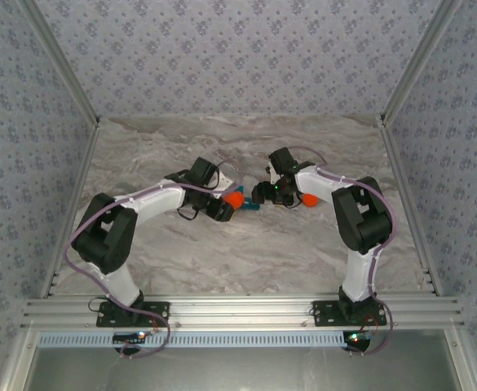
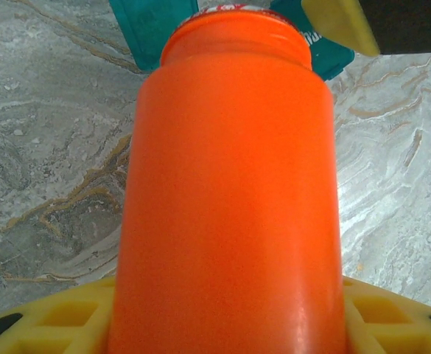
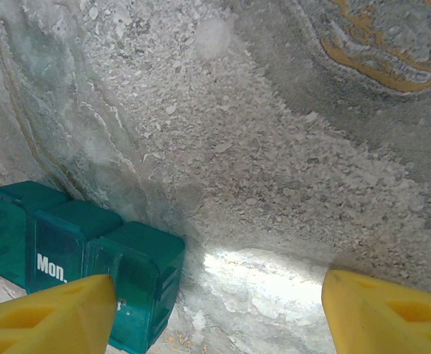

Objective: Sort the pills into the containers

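My left gripper (image 1: 223,207) (image 2: 230,328) is shut on the orange cylindrical bottle (image 1: 235,199) (image 2: 230,199), whose body sits between the yellow fingers (image 2: 53,317). Its open mouth points at the teal pill container (image 1: 249,205) (image 2: 145,29) (image 3: 90,247), a row of lidded compartments with one marked "Mon.". The bottle's wall hides any pills. My right gripper (image 1: 262,194) (image 3: 219,317) stands open low over the table. Its left finger (image 3: 49,313) is against the container's end, and its right finger (image 3: 392,313) stands apart over bare marble.
A small round orange object (image 1: 310,199), perhaps the bottle's cap, lies beside the right forearm. The grey marble table (image 1: 238,252) stretches out around both arms. Patterned walls close the left, right and back sides.
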{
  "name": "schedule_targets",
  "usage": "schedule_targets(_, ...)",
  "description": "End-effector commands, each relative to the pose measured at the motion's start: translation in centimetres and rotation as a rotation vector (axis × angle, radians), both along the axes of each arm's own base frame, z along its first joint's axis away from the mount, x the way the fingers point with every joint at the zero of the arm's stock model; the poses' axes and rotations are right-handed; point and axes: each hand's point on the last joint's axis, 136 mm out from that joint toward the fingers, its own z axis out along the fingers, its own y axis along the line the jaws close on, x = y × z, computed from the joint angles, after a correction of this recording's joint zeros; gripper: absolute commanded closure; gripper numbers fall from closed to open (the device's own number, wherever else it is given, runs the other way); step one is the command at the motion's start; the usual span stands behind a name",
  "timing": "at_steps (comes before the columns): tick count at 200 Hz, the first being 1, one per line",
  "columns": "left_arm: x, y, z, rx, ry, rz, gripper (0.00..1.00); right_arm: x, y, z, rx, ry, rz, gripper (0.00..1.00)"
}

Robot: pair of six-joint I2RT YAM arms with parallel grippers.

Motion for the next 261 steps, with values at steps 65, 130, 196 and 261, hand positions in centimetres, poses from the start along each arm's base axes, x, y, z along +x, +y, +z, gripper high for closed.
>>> schedule_targets(65, -0.38, -0.47, 0.33, 0.055, 0.045, -0.041, 1.0, -0.63, -0.16, -1.1, -0.008, 0.054, -0.01, 0.24)
schedule_targets(130, -0.35, -0.38, 0.51, 0.073, 0.041, -0.04, 1.0, -0.67, -0.09, -1.12, -0.007, 0.055, -0.009, 0.24)
schedule_targets(196, -0.34, -0.14, 0.55, 0.098, 0.05, -0.04, 1.0, -0.62, -0.09, -1.11, -0.009, 0.054, -0.011, 0.24)
schedule_targets(261, -0.1, -0.11, 0.67, 0.123, 0.071, -0.041, 1.0, -0.69, -0.05, -1.07, -0.011, 0.054, -0.009, 0.24)
